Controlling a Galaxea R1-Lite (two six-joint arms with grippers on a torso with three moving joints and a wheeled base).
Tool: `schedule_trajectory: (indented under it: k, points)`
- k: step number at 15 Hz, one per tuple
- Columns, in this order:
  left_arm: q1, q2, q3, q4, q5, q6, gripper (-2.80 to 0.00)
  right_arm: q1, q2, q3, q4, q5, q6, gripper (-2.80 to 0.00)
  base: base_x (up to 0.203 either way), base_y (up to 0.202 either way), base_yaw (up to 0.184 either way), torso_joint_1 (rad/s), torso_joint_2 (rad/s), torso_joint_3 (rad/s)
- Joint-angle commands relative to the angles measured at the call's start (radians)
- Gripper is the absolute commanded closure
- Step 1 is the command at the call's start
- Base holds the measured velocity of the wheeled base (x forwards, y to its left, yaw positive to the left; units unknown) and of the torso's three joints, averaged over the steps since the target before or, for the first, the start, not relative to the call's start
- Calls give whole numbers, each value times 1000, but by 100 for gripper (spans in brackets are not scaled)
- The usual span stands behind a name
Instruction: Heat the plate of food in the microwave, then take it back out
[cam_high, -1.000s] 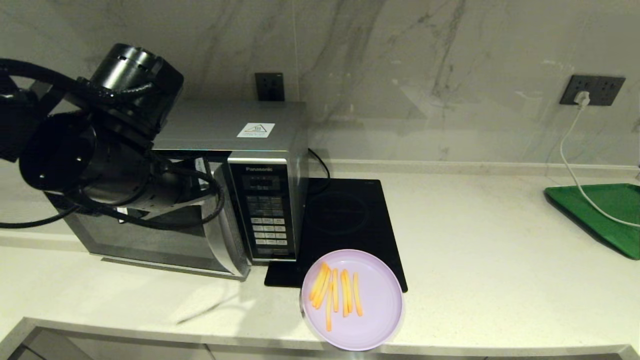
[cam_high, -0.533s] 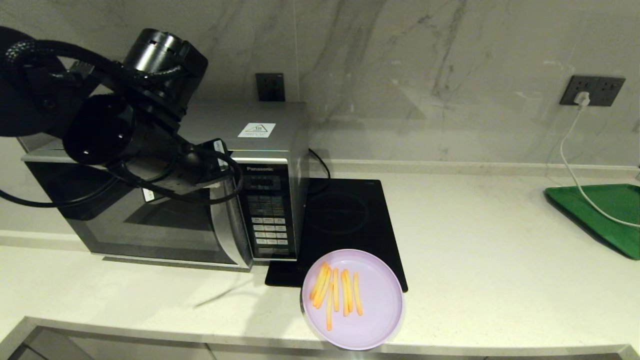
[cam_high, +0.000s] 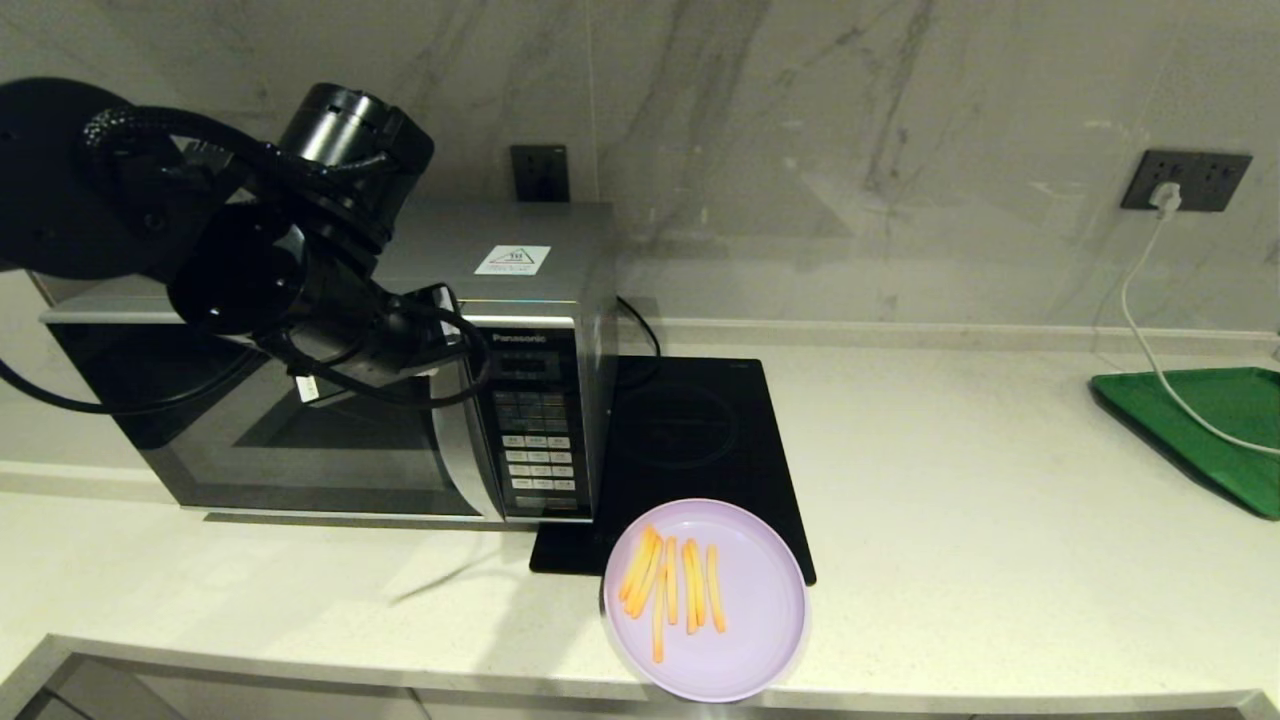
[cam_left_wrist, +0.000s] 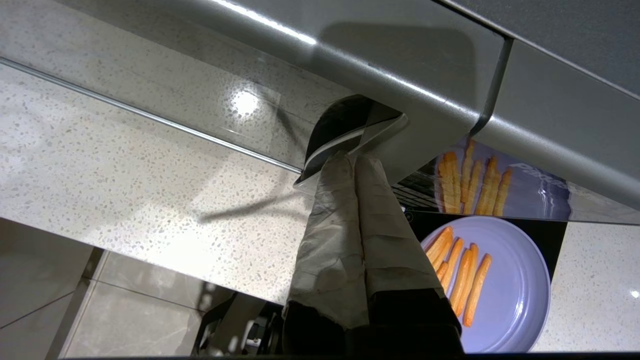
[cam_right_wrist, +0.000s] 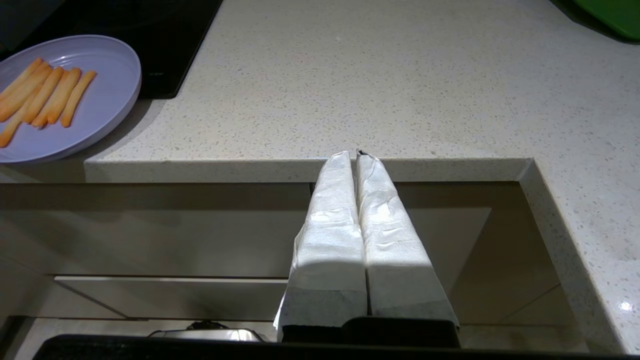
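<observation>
Left gripper, fingers pressed together, tip at the microwave door's edge. Plate waits on the counter; right gripper, also closed, parked. Next, likely: left gripper backs away from the closed door.

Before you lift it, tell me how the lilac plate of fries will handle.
The round, flat, pale lilac plate looks rigid and probably light. Its low rim gives a claw little to pinch, and it may slip. The thin orange-yellow fries lie loose, so tilting would likely slide them off.

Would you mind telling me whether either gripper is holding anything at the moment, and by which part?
Nothing is held. The left gripper, fingers shut, presses against the microwave door's edge; the right gripper is shut and empty below the counter edge.
</observation>
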Motion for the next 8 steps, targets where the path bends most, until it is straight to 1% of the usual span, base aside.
schedule_trajectory:
  k: [1, 3, 6, 7, 8]
  points:
    - [7, -7, 0, 7, 9, -2, 0, 0, 0, 0, 2, 0, 0, 0, 0, 0, 0, 0, 0, 0]
    - [4, -36, 19, 14, 10, -7, 0, 0, 0, 0, 2, 0, 0, 0, 0, 0, 0, 0, 0, 0]
    - [-29, -162, 130, 17, 8, -3, 0, 0, 0, 0, 2, 0, 0, 0, 0, 0, 0, 0, 0, 0]
    - [-40, -222, 157, 18, 10, 5, 0, 0, 0, 0, 2, 0, 0, 0, 0, 0, 0, 0, 0, 0]
    - [-46, -291, 179, 23, 11, 27, 0, 0, 0, 0, 2, 0, 0, 0, 0, 0, 0, 0, 0, 0]
